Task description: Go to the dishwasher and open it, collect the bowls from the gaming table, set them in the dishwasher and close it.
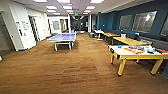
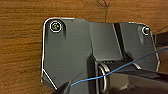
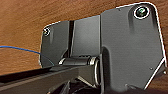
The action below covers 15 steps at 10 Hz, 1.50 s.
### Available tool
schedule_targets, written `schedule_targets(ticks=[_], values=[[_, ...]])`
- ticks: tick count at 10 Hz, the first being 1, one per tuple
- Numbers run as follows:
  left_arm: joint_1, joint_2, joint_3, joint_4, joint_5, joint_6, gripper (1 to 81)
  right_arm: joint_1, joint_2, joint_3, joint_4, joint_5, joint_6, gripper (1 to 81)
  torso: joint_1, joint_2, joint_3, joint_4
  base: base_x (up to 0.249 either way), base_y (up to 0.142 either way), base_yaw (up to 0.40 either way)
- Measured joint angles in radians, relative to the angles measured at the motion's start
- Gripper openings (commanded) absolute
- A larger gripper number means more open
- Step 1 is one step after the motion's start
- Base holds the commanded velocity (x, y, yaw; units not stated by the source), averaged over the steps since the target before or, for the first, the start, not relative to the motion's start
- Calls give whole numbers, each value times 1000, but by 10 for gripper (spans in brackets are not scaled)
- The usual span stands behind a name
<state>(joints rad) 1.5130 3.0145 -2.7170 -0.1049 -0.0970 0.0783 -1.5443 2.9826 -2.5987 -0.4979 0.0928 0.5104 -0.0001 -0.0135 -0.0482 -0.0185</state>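
The brown carpet floor [image 1: 62, 72] lies nearest and reaches far down the room. On the right, close by, stands the gaming bench [image 1: 130, 55] with its white top, yellow edge and yellow legs. Its long side runs from left to right across the head view. Small bright things lie on top, too blurry to name. Behind it, yellow wooden benches [image 1: 128, 40] line the blue wall [image 1: 110, 21]. Farther off on the left stands a blue ping-pong table [image 1: 62, 37]. Whether each tool is wide or narrow cannot be told.
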Motion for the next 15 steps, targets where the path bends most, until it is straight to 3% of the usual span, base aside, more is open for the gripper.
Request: schedule_targets(ticks=[4, 5, 8, 10, 15], values=[[0, 2, 0, 0, 0, 0, 811, 0, 0, -12, 15, -6, 5, 811, 0, 0, 0, 0, 227, 0, 0], [0, 2, 0, 0, 0, 0, 811, -3, 4, -17, 48, -7, -16, 811, 0, 0, 0, 0, 222, 0, 0], [-2, 2, 0, 0, -1, 0, 811, -7, 54, -112, 178, -7, -164, 811, 1, 0, 0, 0, 221, 0, 0], [5, 2, 0, 0, 1, 0, 811, -7, 70, -144, 258, -6, -201, 811, 0, 0, 0, 0, 221, 0, 0], [1, 2, 0, 0, 0, 0, 811, 6, 38, -92, 262, -6, -222, 811, 0, 0, 0, 0, 220, 0, 0]])
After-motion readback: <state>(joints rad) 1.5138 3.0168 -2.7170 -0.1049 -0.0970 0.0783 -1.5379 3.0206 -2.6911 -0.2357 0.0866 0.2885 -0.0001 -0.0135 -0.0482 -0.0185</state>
